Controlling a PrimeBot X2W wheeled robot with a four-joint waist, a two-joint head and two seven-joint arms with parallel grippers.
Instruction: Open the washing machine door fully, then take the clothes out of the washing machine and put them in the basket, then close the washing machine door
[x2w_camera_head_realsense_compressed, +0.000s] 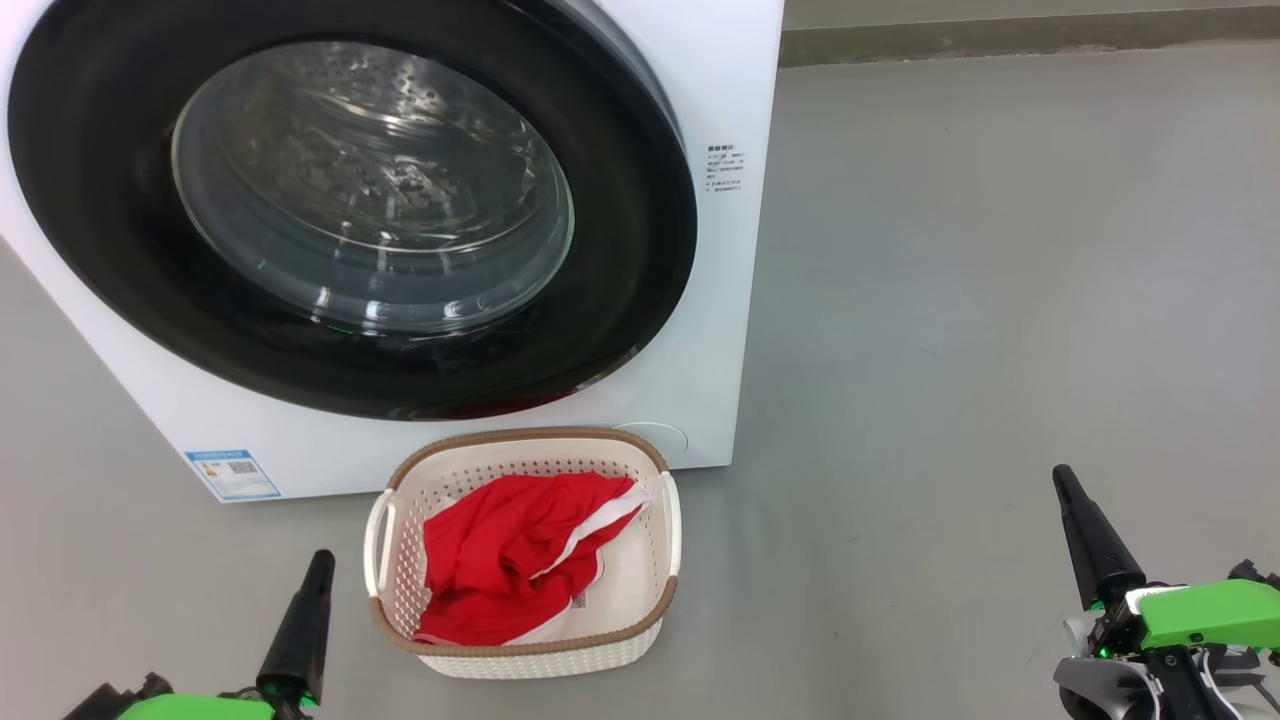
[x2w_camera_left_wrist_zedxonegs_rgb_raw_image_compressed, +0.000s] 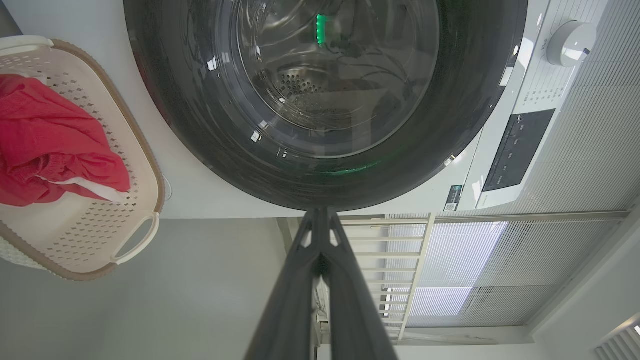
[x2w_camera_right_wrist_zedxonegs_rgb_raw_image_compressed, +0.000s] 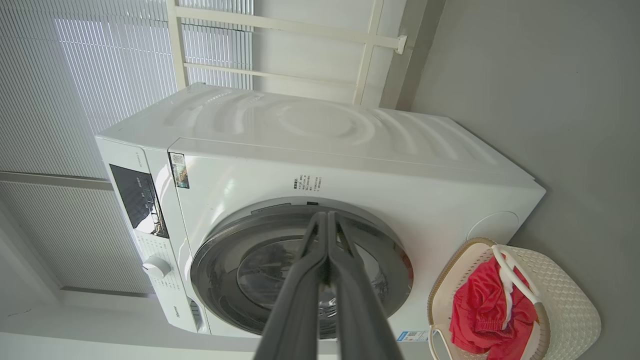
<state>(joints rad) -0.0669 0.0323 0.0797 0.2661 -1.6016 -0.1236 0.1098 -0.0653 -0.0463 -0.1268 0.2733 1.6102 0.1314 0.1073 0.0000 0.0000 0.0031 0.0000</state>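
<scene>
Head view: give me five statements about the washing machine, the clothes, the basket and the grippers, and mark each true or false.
1. The washing machine door is shut against the washing machine. True.
2. The clothes lie inside the washing machine. False: they lie in the basket.
3. The left gripper grips the basket's handle. False: it is shut on nothing, apart from the basket.
4. The right gripper is shut and empty. True.
5. The basket stands on the floor in front of the washing machine. True.
</scene>
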